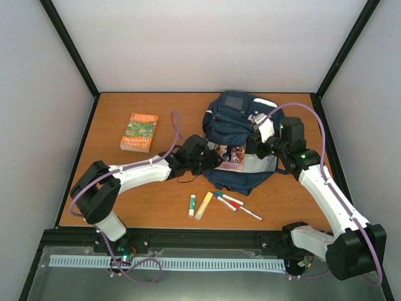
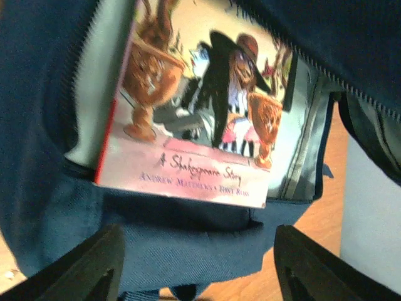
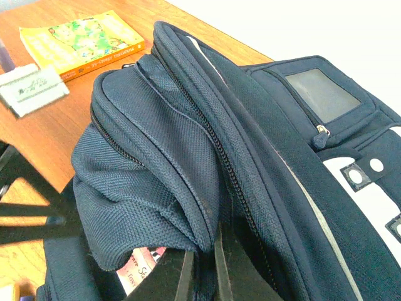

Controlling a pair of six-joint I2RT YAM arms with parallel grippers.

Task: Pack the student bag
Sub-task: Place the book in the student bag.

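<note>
The student bag (image 1: pixel 238 119) lies toward the back right of the wooden table (image 1: pixel 125 194), its main compartment open toward the arms and its white patch facing up on the far side. The right gripper (image 3: pixel 202 269) reaches in from the right, and its fingers are pinched tight on the edge of the bag's upper flap beside the zipper, holding that flap raised off the lower half, so the front pockets bulge and hang over the opening. Inside the opening a picture book (image 2: pixel 194 106) lies flat on the pale grey lining, cover up, showing cartoon figures and a title strip along its near edge; its near corners stick out slightly past the bag's lip. The left gripper (image 2: pixel 200 279) hovers just in front of that lip, its two dark fingers (image 2: pixel 88 269) spread wide with nothing between them and no contact with the book. In the top view the left arm stretches across the middle of the table to the bag's mouth. An orange paperback (image 1: pixel 140 132) lies well apart on the left side of the table. In front of the bag, near the table's front edge, lie a glue stick (image 1: pixel 192 204), a pale yellow stick (image 1: pixel 203 205) just beside it, and a few pens (image 1: pixel 237 205) fanned out to the right
</note>
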